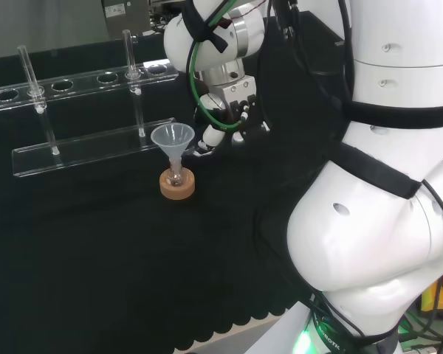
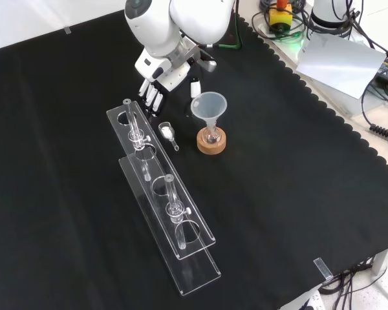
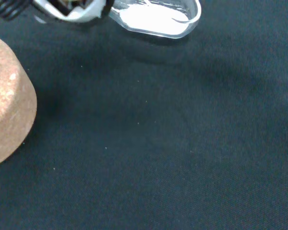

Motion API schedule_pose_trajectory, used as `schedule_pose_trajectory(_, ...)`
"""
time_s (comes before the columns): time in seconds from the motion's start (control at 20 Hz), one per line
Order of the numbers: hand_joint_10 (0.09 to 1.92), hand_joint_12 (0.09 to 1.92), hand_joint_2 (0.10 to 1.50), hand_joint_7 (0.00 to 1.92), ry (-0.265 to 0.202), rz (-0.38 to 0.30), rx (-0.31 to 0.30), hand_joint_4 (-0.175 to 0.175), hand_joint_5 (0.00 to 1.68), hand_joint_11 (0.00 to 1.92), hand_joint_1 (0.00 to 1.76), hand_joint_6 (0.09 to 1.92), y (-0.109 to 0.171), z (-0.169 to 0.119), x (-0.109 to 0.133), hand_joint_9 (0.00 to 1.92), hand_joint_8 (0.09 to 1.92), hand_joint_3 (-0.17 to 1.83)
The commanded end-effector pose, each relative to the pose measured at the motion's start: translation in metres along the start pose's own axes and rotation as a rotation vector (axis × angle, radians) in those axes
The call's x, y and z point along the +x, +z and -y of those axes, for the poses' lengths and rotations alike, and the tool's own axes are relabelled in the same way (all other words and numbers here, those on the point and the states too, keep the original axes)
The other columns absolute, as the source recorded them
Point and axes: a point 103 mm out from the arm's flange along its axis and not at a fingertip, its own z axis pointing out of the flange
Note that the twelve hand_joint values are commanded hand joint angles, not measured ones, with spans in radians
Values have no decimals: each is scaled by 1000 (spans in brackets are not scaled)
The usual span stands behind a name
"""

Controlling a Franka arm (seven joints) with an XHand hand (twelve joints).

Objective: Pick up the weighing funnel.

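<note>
One small clear scoop is what we're after, and there it is: the weighing funnel [image 2: 167,134] lies flat on the black tabletop [image 2: 64,213], with a little heap of white powder in its bowl. In the front view we find it between the clear tube rack [image 2: 193,268] on its left and the big funnel [image 2: 209,105] on its right, which stands in its cork ring [image 2: 211,142].

Now the hand [image 2: 152,97]. It hangs just beyond the scoop, its fingers [image 2: 156,103] straight and pointing down at the cloth, set apart from the thumb and holding nothing. We can see bare cloth between the fingertips and the scoop, so there is no contact yet.

From the wrist we get the close look. The weighing funnel [image 3: 156,19] sits right by the edge of the hand [image 3: 72,10], powder plain to see, and the cork ring [image 3: 5,124] is nearby.

So where do we stand? By our reckoning the approach is about done, but the pick itself hasn't begun. What's left is to come down over the scoop, close on it and lift. With that powder aboard, we'd want it kept level on the way up.
</note>
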Motion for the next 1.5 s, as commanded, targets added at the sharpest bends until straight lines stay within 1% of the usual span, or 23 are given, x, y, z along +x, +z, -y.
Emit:
schedule_pose_trajectory(0.05, 562, 1317, 672, 437, 1, 0, -4, -66, 579, 406, 788, 87, 3, -1, -3, 696, 705, 543)
schedule_pose_trajectory(0.2, 559, 1316, 670, 419, 4, 6, 14, -73, 524, 408, 789, 87, 4, -3, -3, 690, 700, 544)
schedule_pose_trajectory(0.4, 556, 1316, 668, 395, 5, 10, 38, -80, 459, 406, 789, 87, 12, -13, -4, 679, 697, 546)
schedule_pose_trajectory(0.55, 566, 1320, 663, 348, 5, 13, 37, -83, 405, 387, 788, 87, 16, -16, -4, 653, 717, 552)
schedule_pose_trajectory(0.65, 578, 1322, 662, 338, 3, 17, 38, -84, 391, 380, 788, 87, 18, -18, -4, 668, 723, 553)
schedule_pose_trajectory(0.9, 587, 1327, 656, 349, -2, 16, 36, -83, 409, 376, 801, 87, 22, -21, -2, 687, 736, 553)
schedule_pose_trajectory(1.0, 586, 1328, 654, 351, -3, 22, 26, -83, 414, 376, 806, 87, 23, -22, -1, 685, 738, 553)
schedule_pose_trajectory(1.3, 585, 1329, 647, 357, 12, 31, 10, -80, 450, 375, 833, 87, 24, -24, -1, 680, 744, 554)
schedule_pose_trajectory(1.5, 585, 1328, 646, 361, 18, 33, 14, -69, 543, 375, 844, 87, 26, -26, -1, 680, 746, 557)
